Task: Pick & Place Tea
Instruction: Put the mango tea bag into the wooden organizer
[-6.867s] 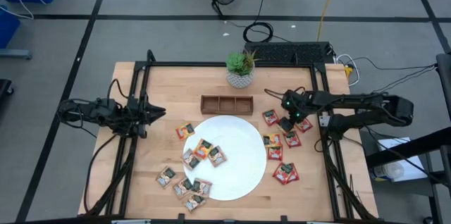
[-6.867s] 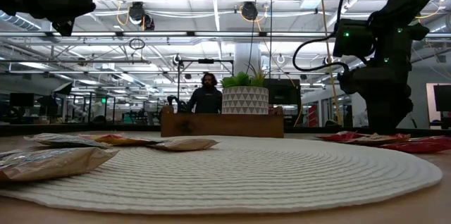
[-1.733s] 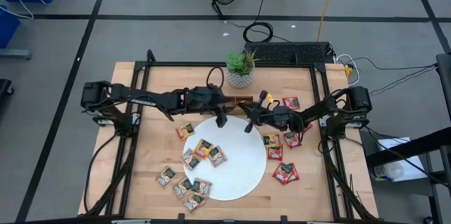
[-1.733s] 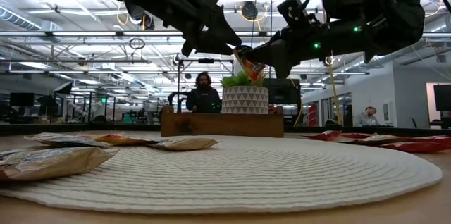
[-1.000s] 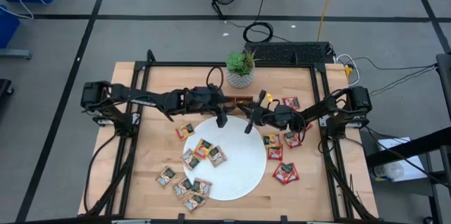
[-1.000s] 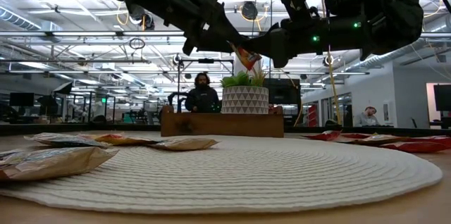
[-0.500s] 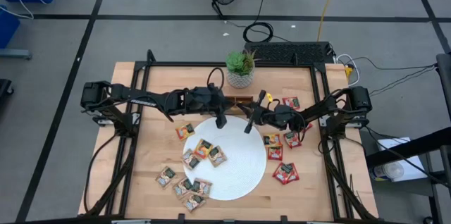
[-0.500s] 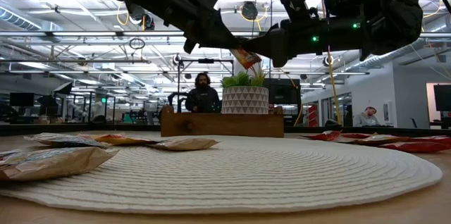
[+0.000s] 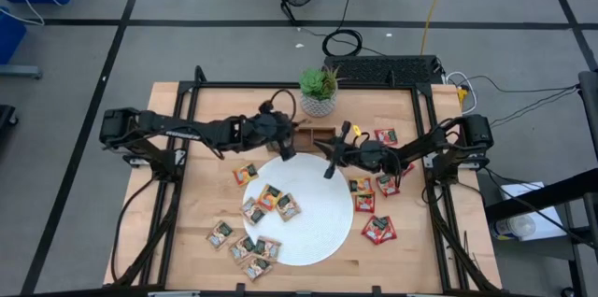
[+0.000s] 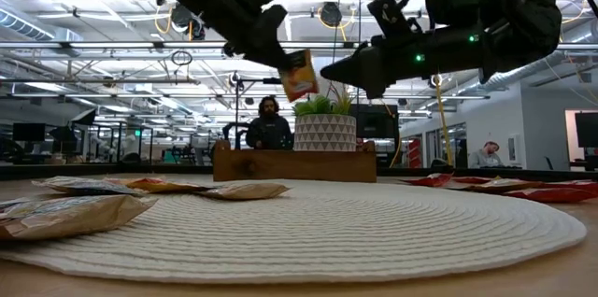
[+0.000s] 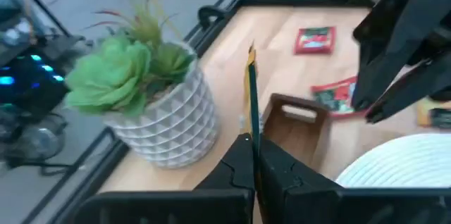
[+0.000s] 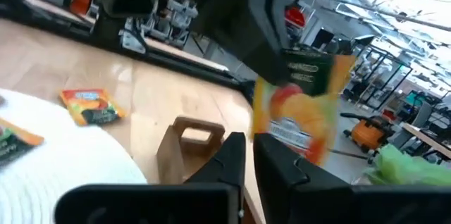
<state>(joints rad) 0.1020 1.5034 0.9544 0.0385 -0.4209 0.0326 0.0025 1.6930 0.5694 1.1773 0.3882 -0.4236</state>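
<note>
My left gripper [image 10: 280, 62] is shut on one orange tea sachet with dark green print [image 10: 299, 75], held in the air above the wooden tray [image 9: 301, 136] and in front of the potted plant [image 10: 324, 127]. My right gripper [image 10: 329, 69] points level at the sachet from the right, just clear of it. Its fingers [image 12: 231, 155] stand a narrow slit apart with nothing between them. More orange sachets [image 9: 276, 202] lie on the white plate [image 9: 322, 227] and at its far left [image 9: 245, 246]. Red sachets [image 9: 378, 229] lie on the table right of the plate. My left gripper pinches the sachet between its two fingers by one edge [image 11: 251, 137], at the dark green end [image 12: 304, 69]. The fingers come at it slanting down from the table's left. The sachet sticks out past the fingertips, lifted clear of everything and slightly tilted.
The three-compartment tray [image 11: 296, 122] stands between the plant [image 9: 318, 91] and the plate's far rim, right under both grippers. In the low view a person [image 10: 271, 127] sits in the room beyond the table. Bare wood [image 9: 201, 176] lies left of the plate.
The sachet has passed from my right gripper to my left: the left took hold beside the right's fingertips and the right let go. My left gripper has rolled and drawn a little toward the table's left, and the sachet has turned from slanting to nearly broadside in the low view.
</note>
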